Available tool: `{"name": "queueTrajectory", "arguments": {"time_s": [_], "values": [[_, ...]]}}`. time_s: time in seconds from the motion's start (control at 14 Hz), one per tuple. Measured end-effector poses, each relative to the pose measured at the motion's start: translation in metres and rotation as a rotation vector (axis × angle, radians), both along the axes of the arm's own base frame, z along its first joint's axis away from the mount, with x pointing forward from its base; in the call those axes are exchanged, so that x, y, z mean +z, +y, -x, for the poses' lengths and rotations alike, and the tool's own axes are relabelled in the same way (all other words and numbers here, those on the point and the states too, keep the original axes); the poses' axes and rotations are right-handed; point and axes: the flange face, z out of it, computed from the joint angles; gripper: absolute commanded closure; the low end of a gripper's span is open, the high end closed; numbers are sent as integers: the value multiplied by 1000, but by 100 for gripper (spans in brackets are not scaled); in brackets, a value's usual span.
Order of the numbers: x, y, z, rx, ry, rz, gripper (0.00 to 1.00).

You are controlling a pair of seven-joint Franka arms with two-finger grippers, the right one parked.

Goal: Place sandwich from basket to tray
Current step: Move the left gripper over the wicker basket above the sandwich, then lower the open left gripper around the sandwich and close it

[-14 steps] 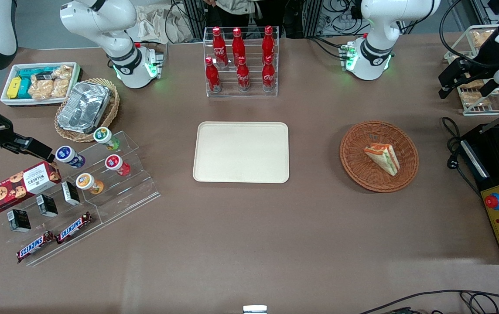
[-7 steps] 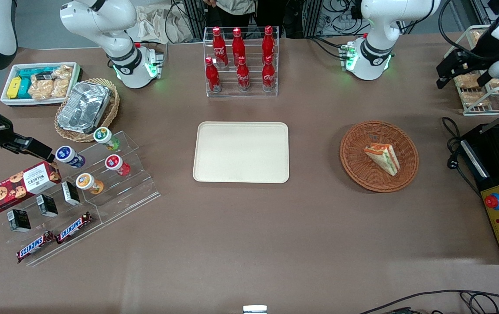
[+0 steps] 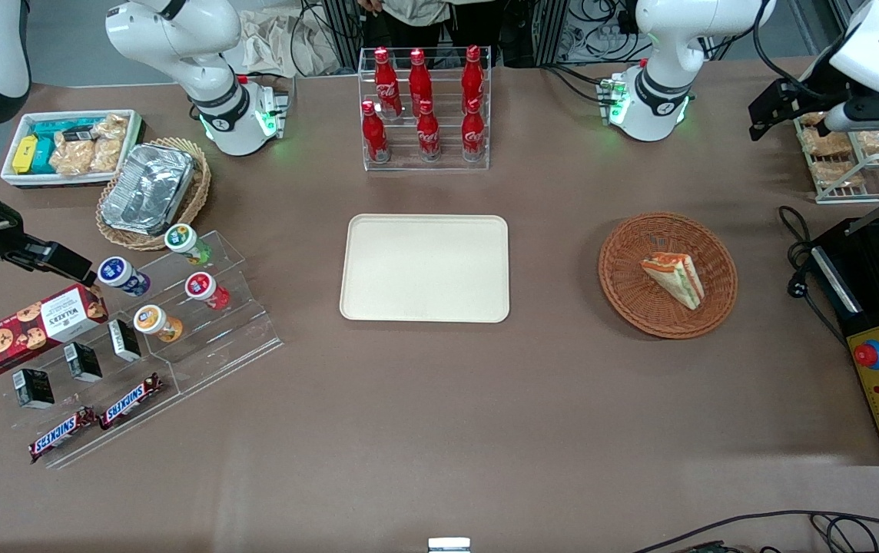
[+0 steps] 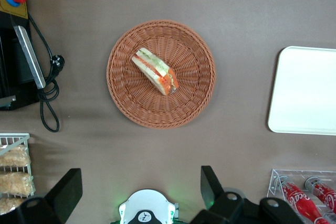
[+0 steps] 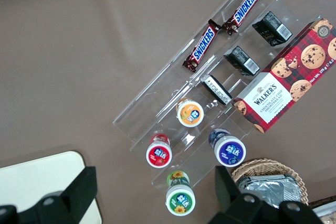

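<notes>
the sandwich [image 4: 155,71] lies in the basket [image 4: 195,98], its long axis diagonal. the gripper [image 4: 140,190] is held high above, fingers [image 4: 211,186] spread wide, nothing grasped.

- Sandwich [image 3: 675,278] in basket [image 3: 628,265], toward working arm's end of table [image 3: 439,430].
- Tray [image 3: 424,267] mid-table, well apart from basket.
- Gripper [image 3: 766,114] with jaws wide, above table, farther from front camera than basket.
</notes>
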Motion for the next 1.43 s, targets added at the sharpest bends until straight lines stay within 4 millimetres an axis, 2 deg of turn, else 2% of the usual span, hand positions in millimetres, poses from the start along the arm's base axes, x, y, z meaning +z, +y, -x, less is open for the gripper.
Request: {"name": "queueTrajectory", "arguments": {"time_s": [0.14,0.43,1.0,1.43], "values": [[-15,2,2,12,4,-1,0],[-73,9,-3,113,22,-42,0],[-183,11,-8,340,-14,-50,0],[-244,12,-39,470,11,0,0]]}}
